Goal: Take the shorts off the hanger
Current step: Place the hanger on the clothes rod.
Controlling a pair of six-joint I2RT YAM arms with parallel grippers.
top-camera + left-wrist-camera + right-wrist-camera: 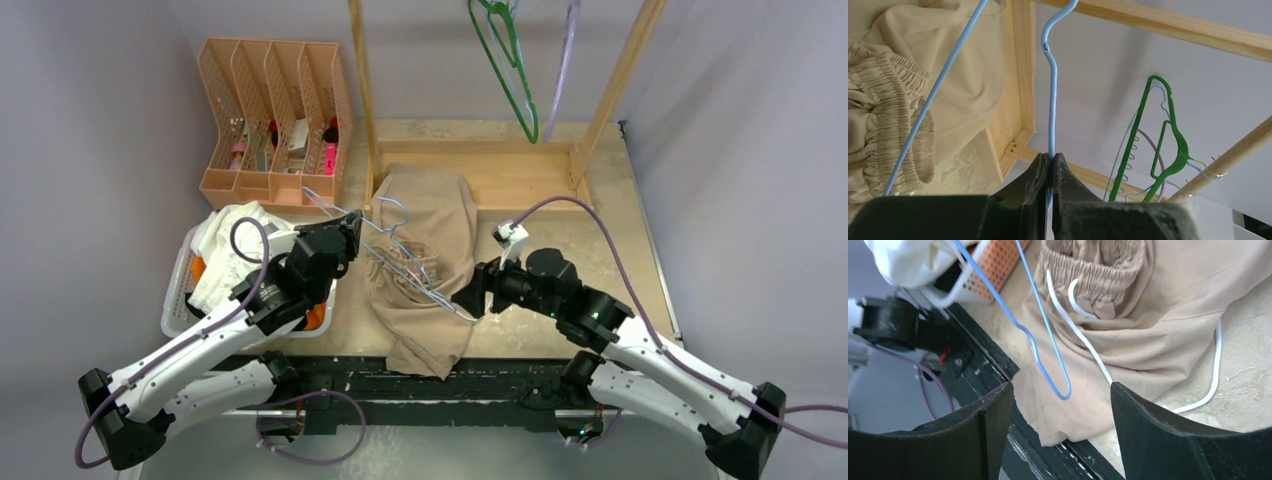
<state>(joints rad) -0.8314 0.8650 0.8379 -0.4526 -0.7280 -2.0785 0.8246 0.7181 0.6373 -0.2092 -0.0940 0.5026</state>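
Note:
The beige shorts (425,260) lie spread on the table, their elastic waistband (1098,275) bunched up, free of the thin blue wire hanger (400,235) above it. My left gripper (350,225) is shut on the hanger's wire (1052,100) near its hook. My right gripper (470,300) stands open just right of the shorts; a bent end of the hanger (1048,355) and the shorts (1148,325) lie beyond its fingertips, with nothing between them. A white drawstring (1215,370) trails onto the table. White shorts (240,245) and a bit of orange cloth (200,268) sit in a basket.
The white basket (178,295) stands at the left behind my left arm. An orange file organizer (270,120) is at the back left. A wooden rack (480,170) stands behind the shorts, with a green hanger (510,60) on it. The table's front edge (400,365) is close.

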